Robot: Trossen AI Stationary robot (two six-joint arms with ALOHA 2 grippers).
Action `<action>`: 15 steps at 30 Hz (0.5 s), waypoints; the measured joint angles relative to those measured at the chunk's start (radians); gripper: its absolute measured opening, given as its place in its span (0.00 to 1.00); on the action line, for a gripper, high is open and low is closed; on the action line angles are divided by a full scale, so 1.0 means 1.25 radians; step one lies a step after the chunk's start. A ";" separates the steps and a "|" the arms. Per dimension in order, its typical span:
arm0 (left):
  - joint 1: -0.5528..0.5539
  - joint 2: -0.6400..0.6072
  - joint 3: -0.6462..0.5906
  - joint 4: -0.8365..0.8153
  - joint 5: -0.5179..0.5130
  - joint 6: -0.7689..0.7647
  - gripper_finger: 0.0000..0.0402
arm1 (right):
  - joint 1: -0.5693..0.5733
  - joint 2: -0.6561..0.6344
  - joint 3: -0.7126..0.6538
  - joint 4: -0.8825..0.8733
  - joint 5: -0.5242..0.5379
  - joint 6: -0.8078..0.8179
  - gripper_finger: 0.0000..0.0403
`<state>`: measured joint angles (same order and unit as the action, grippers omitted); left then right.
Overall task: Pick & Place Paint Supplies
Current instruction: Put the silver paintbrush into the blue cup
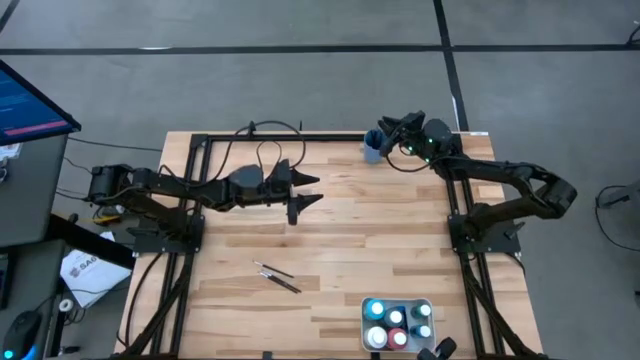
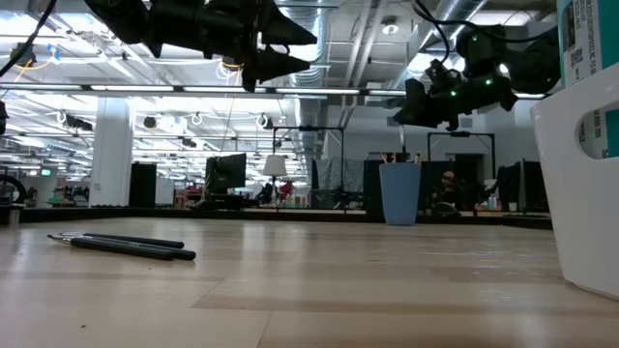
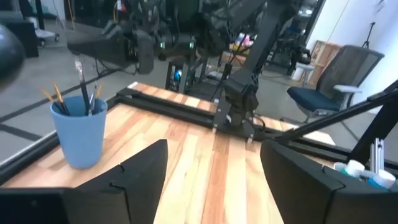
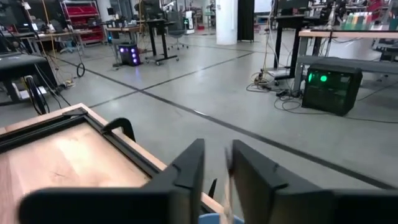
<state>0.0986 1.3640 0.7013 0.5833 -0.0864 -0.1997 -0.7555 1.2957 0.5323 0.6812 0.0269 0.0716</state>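
Wooden table [image 1: 340, 250] fills mid frame in the high view. Left gripper [image 1: 306, 192] sits left of centre, upper half, up off the wood with fingers spread wide and nothing between them; the left wrist view shows the two dark fingers [image 3: 140, 177] well apart with bare planks in the gap. Paintbrushes on the table [image 1: 277, 277], two or three thin dark ones, lie below and slightly left of that gripper, lower centre-left, apart from it; the low view has them flat at the left [image 2: 126, 246].

Blue cup [image 1: 374, 148] stands at the upper edge, right of centre, with brushes in cup [image 3: 84, 99] upright in it. Right gripper [image 1: 385, 129] is directly over the cup at upper right-centre. Its fingers stand narrowly parted in the right wrist view, with a pale thin brush handle [image 4: 227, 186] running down in the gap toward the cup rim [image 4: 217, 219]; can't tell if the pads still touch it.

White tray [image 1: 427, 305] is at lower right of the high view, well apart from both grippers, holding paint bottles [image 1: 396, 325], blue, red and whitish.
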 joint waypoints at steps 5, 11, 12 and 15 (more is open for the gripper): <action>-0.001 0.000 0.000 -0.039 0.027 -0.035 0.64 | 0.000 -0.001 0.000 0.001 0.000 0.000 0.39; -0.034 -0.037 -0.001 -0.197 0.098 -0.099 0.64 | 0.009 -0.023 0.012 -0.056 -0.002 0.043 0.57; -0.046 -0.053 -0.001 -0.258 0.105 -0.103 0.64 | 0.013 -0.037 0.022 -0.089 -0.002 0.046 0.59; -0.088 -0.093 -0.001 -0.437 0.112 -0.122 0.63 | 0.038 -0.072 0.058 -0.206 -0.002 0.032 0.60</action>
<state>-0.0118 1.2482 0.6998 0.0371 0.0538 -0.3519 -0.7074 1.2057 0.6044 0.4241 0.0238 0.1119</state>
